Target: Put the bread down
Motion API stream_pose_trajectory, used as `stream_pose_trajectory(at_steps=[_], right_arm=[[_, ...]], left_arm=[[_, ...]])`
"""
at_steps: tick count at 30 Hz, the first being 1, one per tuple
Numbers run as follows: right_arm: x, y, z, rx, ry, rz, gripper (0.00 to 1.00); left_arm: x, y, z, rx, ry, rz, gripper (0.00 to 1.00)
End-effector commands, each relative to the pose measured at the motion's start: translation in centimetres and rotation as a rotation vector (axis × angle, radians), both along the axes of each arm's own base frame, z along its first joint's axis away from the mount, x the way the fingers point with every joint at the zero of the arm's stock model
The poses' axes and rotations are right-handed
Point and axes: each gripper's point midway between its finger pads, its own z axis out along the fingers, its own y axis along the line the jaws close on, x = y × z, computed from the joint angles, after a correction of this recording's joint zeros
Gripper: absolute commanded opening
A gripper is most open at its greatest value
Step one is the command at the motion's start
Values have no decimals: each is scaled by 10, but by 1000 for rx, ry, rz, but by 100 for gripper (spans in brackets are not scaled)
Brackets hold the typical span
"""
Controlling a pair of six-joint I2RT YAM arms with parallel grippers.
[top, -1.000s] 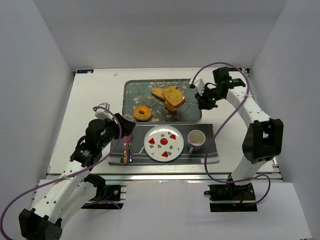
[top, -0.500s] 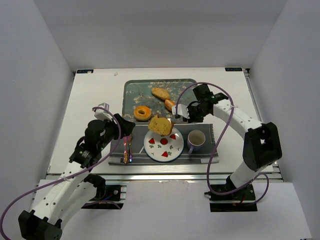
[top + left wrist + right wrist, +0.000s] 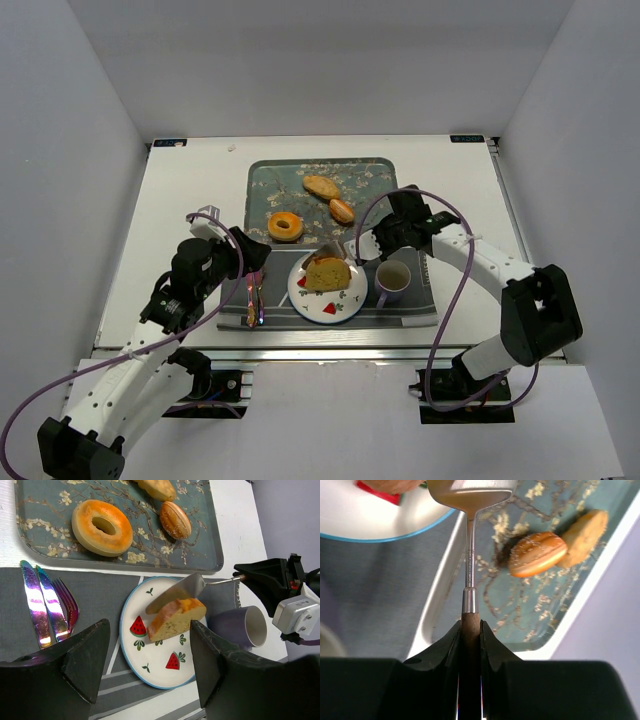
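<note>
1 bread slice [image 3: 176, 618] on plate [image 3: 150, 654], beside spatula [image 3: 176, 592].

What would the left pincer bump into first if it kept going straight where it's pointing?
Probably the watermelon plate, with the bread slice lying on it just beyond. In its wrist view the plate sits between the fingers of the open left pincer, though depth is hard to judge.

In the right wrist view the plate [image 3: 380, 522] is cut by the top edge, and the bread [image 3: 395, 484] on it shows only as a brown sliver. Below the plate a pale blur is possibly the cup [image 3: 326, 640]. The handle end of the server [image 3: 468, 555] is hidden inside the right gripper [image 3: 469, 630].
</note>
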Motion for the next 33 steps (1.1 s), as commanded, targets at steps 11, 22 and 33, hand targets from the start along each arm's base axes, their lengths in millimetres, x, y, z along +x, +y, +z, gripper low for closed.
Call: stream_pose_trajectory(at_steps=[11, 22, 33], right_arm=[[92, 32, 80, 330, -107, -337, 0], [142, 59, 31, 259, -58, -529, 0], [123, 70, -18, 114, 6, -503, 0]], left_arm=[[6, 1, 20, -7, -50, 11, 74], [3, 2, 21, -10, -43, 11, 74], [4, 8, 21, -4, -47, 46, 74]])
